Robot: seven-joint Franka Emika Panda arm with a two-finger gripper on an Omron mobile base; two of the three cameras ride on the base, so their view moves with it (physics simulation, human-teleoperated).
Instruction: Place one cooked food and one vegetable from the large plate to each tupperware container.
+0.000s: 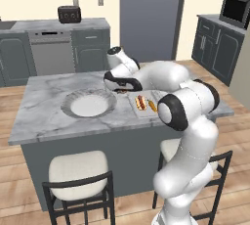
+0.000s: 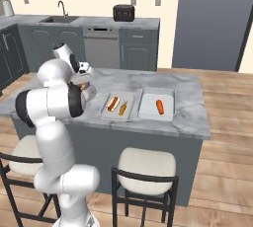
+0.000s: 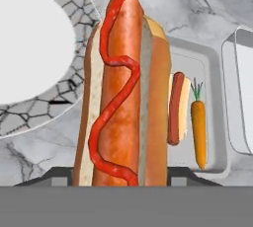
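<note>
Hot dog [image 3: 123,93] is pinched between the fingers above the worktop [image 1: 44,106], beside the large plate [image 1: 89,103]. If released early, the already-filled near container [image 2: 117,106] could be hit, leaving the far container [image 2: 157,105] short.

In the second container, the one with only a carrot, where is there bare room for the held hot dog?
The far container holds one carrot near its centre; its floor is bare toward both ends. The near container is crowded with a hot dog and carrot. The gripper is shut on the second hot dog.
</note>
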